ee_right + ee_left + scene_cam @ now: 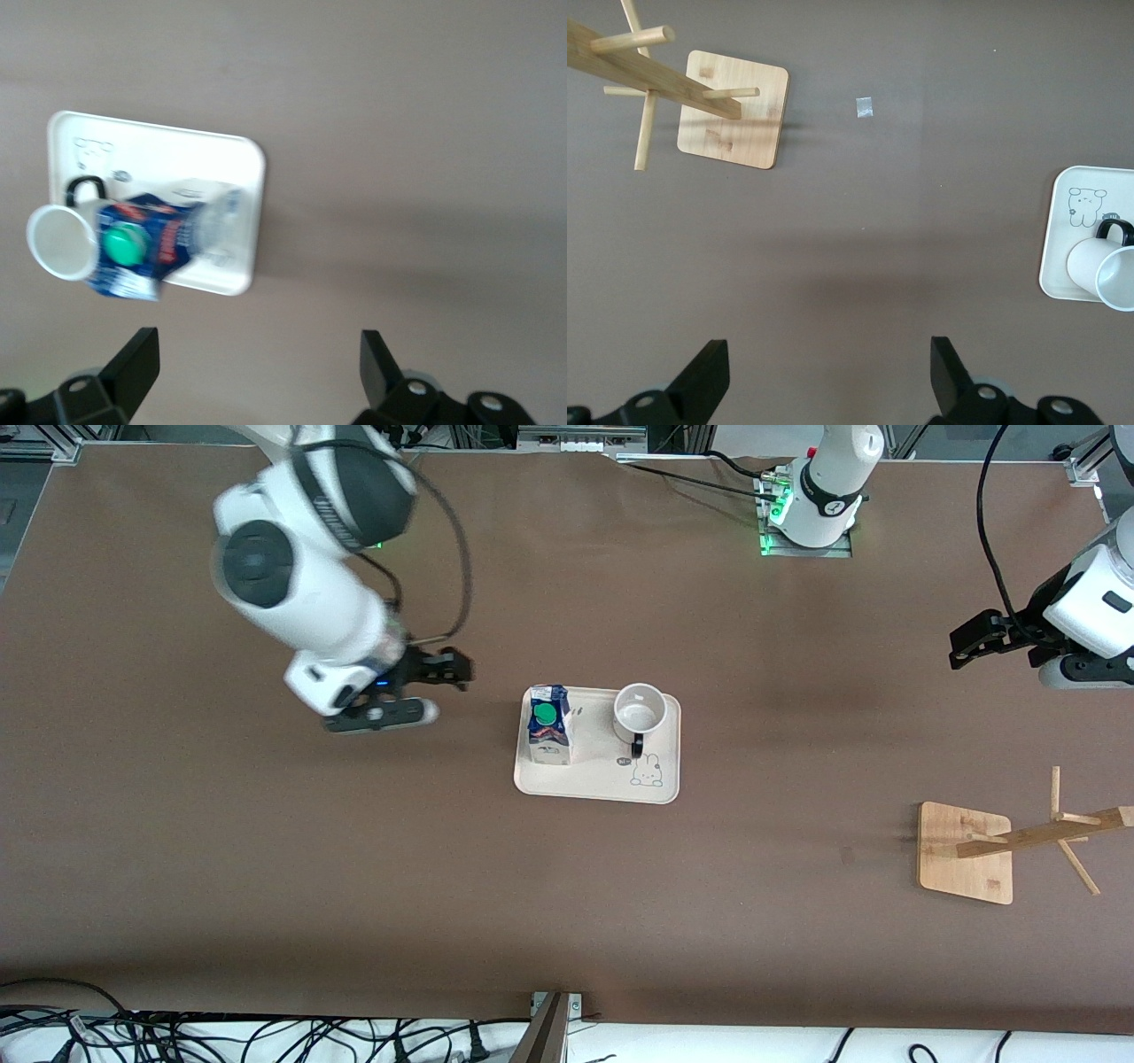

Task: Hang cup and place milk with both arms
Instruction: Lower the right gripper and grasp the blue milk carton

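Note:
The milk (549,724), a blue and white carton with a green cap, stands on a cream tray (598,784) in the middle of the table. The white cup (640,713) stands upright beside it on the tray, toward the left arm's end, its black handle facing the front camera. My right gripper (456,671) is open and empty over the bare table beside the tray, toward the right arm's end. The right wrist view shows the milk (155,243) and cup (62,241). My left gripper (970,642) is open and empty over the table's left-arm end. The left wrist view shows the cup (1107,270).
A wooden peg rack (966,855) on a square base stands toward the left arm's end, nearer the front camera than the tray; it also shows in the left wrist view (731,111). A small tape patch (848,856) lies on the brown table beside its base.

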Tool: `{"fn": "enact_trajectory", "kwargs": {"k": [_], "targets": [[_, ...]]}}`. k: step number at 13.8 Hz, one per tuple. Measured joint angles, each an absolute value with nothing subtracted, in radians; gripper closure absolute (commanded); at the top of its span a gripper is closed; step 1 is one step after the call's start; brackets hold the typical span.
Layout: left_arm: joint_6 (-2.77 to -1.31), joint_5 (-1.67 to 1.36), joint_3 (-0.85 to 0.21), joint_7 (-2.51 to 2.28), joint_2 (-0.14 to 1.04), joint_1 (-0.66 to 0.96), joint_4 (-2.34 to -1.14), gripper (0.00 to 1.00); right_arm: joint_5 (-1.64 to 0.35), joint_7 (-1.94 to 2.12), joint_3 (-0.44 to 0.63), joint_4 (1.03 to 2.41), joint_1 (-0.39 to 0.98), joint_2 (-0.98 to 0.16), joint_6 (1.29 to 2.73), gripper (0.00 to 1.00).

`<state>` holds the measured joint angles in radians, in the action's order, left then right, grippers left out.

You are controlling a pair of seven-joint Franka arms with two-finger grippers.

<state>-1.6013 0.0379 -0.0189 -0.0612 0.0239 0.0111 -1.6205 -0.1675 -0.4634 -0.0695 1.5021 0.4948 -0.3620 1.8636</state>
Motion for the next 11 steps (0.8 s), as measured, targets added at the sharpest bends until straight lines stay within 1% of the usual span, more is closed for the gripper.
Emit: {"fn": "enact_trajectory", "kwargs": {"k": [3,10,11], "targets": [[-1.559,0.038,-0.024,-0.060,0.024,0.011,-1.620,0.00,-0.167,-0.585,-0.069,1.460,0.592,-0.450,1.928,0.00],[-1.552,0.038,-0.026,-0.060,0.035,0.011,-1.609,0.00,-0.139,-0.684,-0.065,1.445,0.640,-0.559,2.024,0.00],[-1.552,0.038,-0.026,-0.060,0.040,0.011,-1.603,0.00,-0.135,-0.695,-0.064,1.445,0.646,-0.577,2.043,0.03]]}}
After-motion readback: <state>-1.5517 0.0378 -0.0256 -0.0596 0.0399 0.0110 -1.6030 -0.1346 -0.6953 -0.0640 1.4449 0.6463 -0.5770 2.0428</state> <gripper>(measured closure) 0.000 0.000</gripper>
